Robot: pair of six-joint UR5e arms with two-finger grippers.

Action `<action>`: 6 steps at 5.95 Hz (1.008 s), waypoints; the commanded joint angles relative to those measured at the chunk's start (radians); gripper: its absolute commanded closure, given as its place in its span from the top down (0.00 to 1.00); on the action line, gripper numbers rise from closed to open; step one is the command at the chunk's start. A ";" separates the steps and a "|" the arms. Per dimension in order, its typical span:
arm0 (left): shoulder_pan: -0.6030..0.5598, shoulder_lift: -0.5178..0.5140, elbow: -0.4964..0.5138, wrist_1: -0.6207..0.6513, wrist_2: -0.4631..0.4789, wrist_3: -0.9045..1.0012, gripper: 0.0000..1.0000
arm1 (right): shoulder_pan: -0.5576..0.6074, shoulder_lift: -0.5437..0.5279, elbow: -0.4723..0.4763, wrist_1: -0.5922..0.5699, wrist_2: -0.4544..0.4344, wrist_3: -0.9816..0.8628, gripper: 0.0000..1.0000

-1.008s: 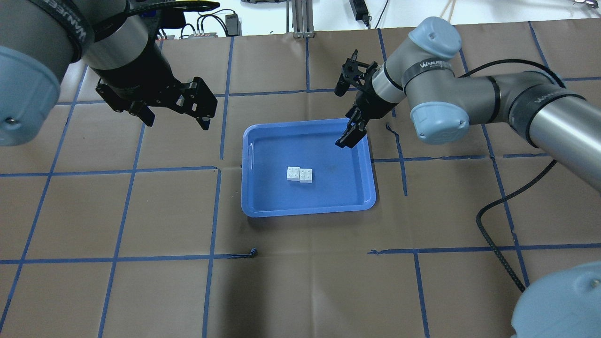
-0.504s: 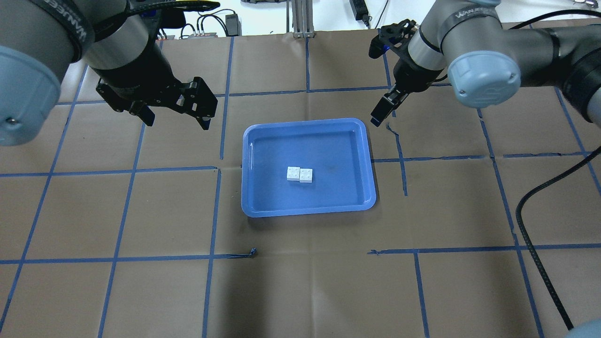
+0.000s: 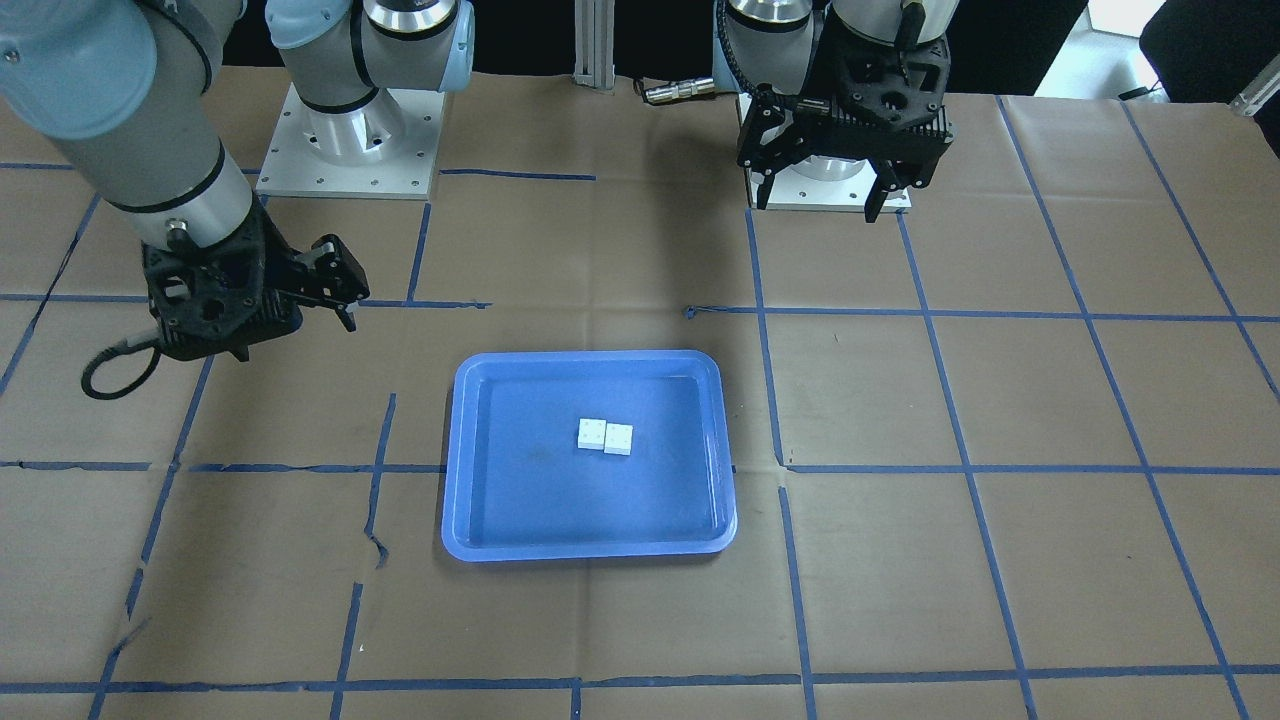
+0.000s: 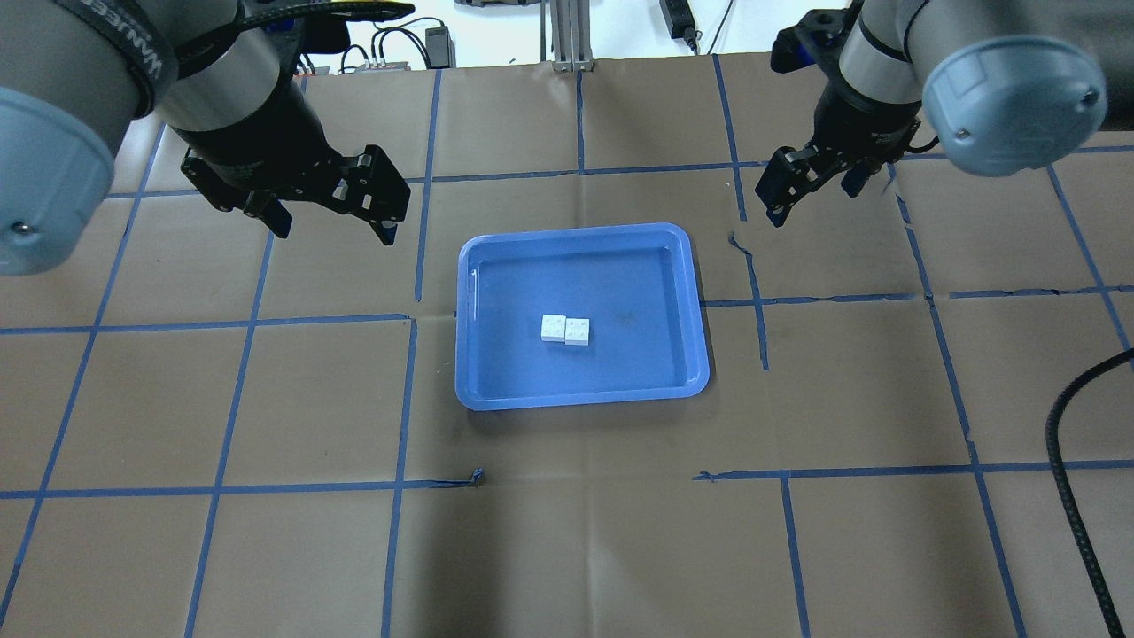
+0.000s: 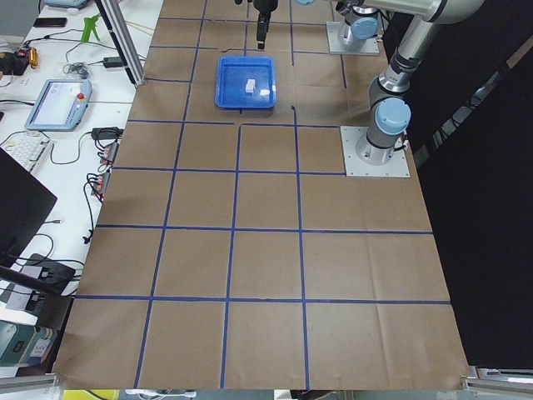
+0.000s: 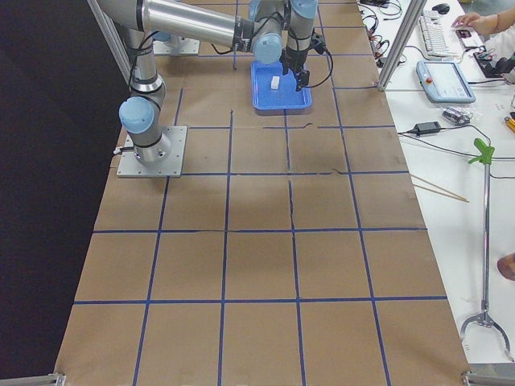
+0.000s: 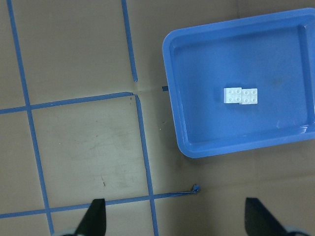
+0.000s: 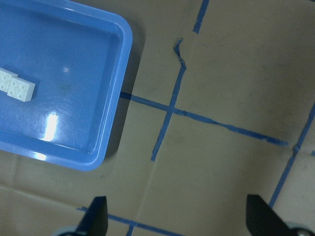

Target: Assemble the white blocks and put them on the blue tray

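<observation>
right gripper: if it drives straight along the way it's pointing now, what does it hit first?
Probably the paper-covered table, at the blue tape crossing beside the blue tray. The wrist view of the right gripper centres there; the tray and white blocks lie off to the side. Nothing shows in between.

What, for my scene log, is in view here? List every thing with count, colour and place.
small white square plastic toy bricks: two, white, touching side by side, middle of the tray.
large rectangular blue plastic tray: one, blue, table centre.
brown paper table cover: one, brown with a blue tape grid, under everything.
left gripper: one, black, open, empty, off the tray's left.
right gripper: one, black, open, empty, off the tray's right.
</observation>
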 commanded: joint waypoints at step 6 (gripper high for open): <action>0.002 0.000 0.000 0.000 0.001 0.000 0.99 | 0.011 -0.086 -0.093 0.208 -0.001 0.219 1.00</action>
